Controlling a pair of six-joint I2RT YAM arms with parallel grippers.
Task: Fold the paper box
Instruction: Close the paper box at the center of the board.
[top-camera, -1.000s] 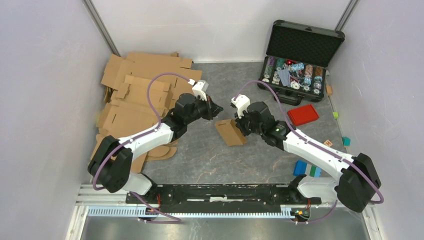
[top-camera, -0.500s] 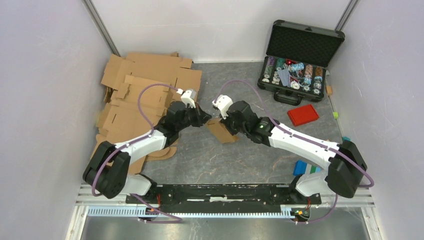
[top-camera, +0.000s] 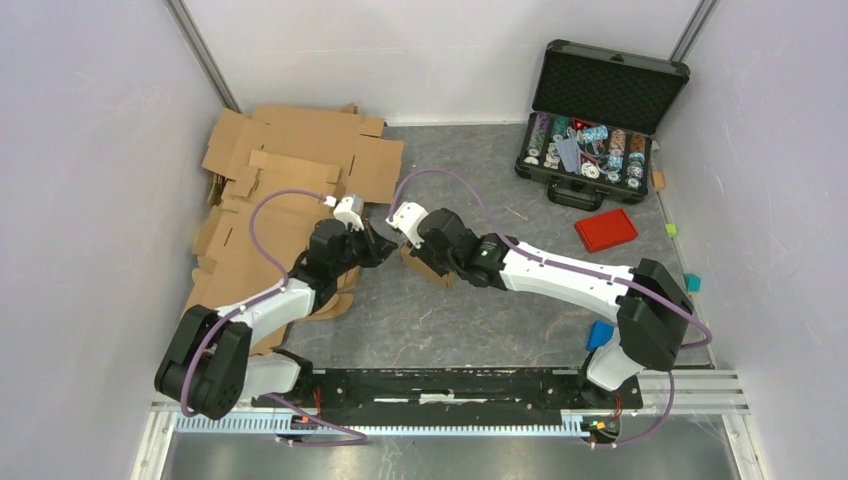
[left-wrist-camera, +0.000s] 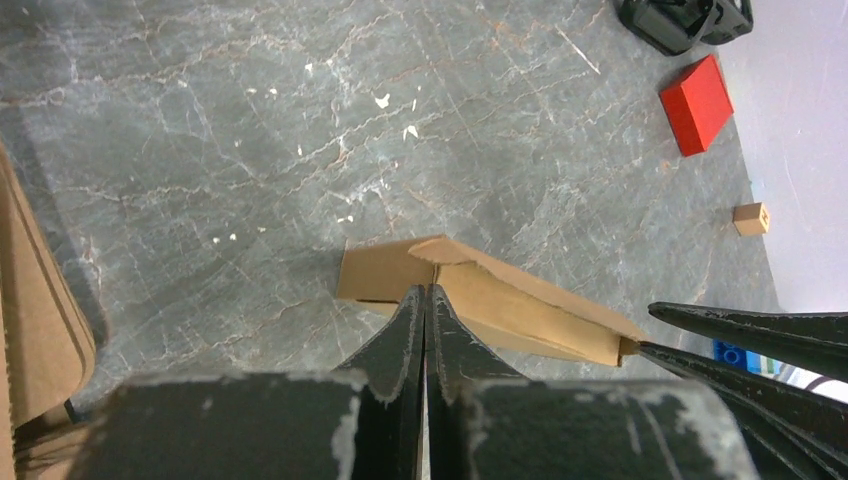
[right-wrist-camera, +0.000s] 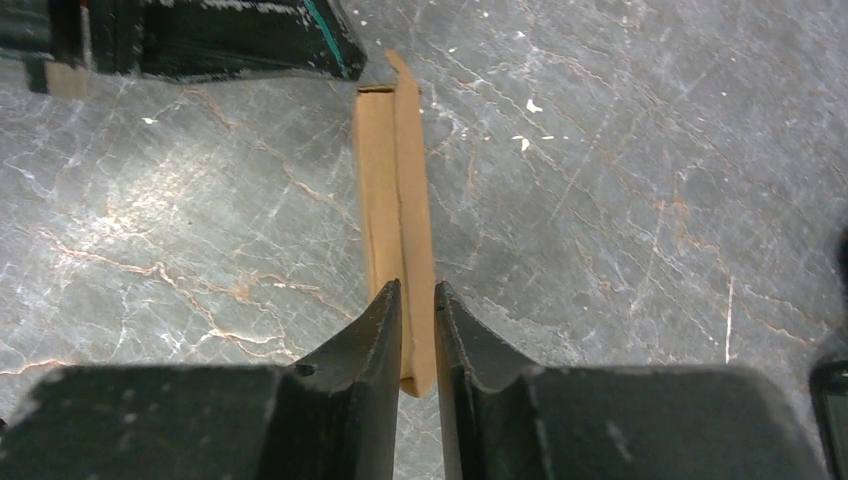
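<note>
1. The paper box (left-wrist-camera: 500, 300) is tipped up on edge over the tabletop (top-camera: 450, 320), between the two arms. From above, the right wrist covers most of it and only a brown corner shows.
2. The left gripper (left-wrist-camera: 425, 292) has its jaws clenched flat together, with nothing visible between them. The tips sit over the box's near edge and hide it, so I cannot tell whether they touch it.
3. The right gripper (right-wrist-camera: 418, 292) has its jaws a slit apart, with the box's narrow end in the gap. I cannot tell whether they pinch it.
4. The right wrist view shows the box edge-on. Its far end runs up beside the left gripper's dark body.
5. The tabletop is grey, veined and flecked with white.
6. Cardboard sheets (top-camera: 300, 135) are heaped at the far left. An open black case (top-camera: 610, 88) stands at the far right, with a red lid (left-wrist-camera: 697, 105) near it.
7. Pale walls (top-camera: 100, 150) close in the sides.
</note>
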